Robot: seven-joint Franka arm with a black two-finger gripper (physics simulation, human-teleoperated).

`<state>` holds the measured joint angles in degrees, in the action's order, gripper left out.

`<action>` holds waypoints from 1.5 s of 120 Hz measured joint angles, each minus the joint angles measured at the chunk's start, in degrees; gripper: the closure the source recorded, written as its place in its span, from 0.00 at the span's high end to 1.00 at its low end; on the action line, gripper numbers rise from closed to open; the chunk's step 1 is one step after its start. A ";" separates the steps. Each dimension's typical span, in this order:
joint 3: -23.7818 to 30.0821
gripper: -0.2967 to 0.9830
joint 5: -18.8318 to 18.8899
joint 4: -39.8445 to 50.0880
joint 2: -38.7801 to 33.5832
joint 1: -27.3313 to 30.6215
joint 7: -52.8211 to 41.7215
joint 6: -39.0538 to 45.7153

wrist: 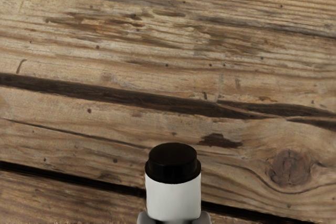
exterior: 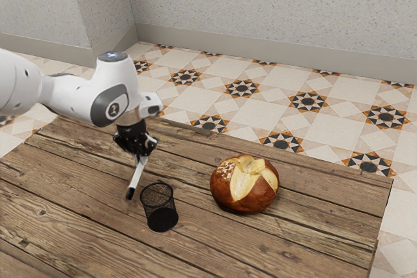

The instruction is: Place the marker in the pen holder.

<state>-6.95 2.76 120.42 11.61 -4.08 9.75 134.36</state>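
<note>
I have the claw [exterior: 139,154] closed around the marker [exterior: 136,179], gripping it from two sides. The marker slants down out of my grip, black end lowest, outside the pen holder and near it, on the exterior view's left. The black mesh pen holder [exterior: 161,217] stands upright on the wooden table [exterior: 313,232], with a crusty bread roll [exterior: 244,190] on its other side.

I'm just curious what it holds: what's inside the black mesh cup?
Through the upper mesh of the cup, wood of the table shows, no pen. The bottom looks dark, so anything lying there is hidden.
</note>
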 joint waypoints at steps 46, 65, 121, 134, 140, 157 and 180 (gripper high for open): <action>9.01 0.15 0.95 6.77 -23.85 -1.21 -0.83 -5.88; 10.33 0.15 0.90 9.64 -24.21 -1.86 -1.02 -5.35; 11.38 0.15 0.99 9.77 -16.94 -1.41 -0.68 0.69; 11.41 0.20 0.98 10.65 -15.05 -1.27 -0.58 1.16; 11.38 0.29 0.56 10.75 -14.59 -1.29 -0.92 1.25; 11.29 0.51 -0.17 3.50 -14.45 -0.88 -2.49 -3.08; 10.99 0.66 -0.05 -21.15 -12.91 -0.76 -7.37 -24.48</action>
<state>4.04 2.71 99.27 -1.31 -4.84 2.38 109.89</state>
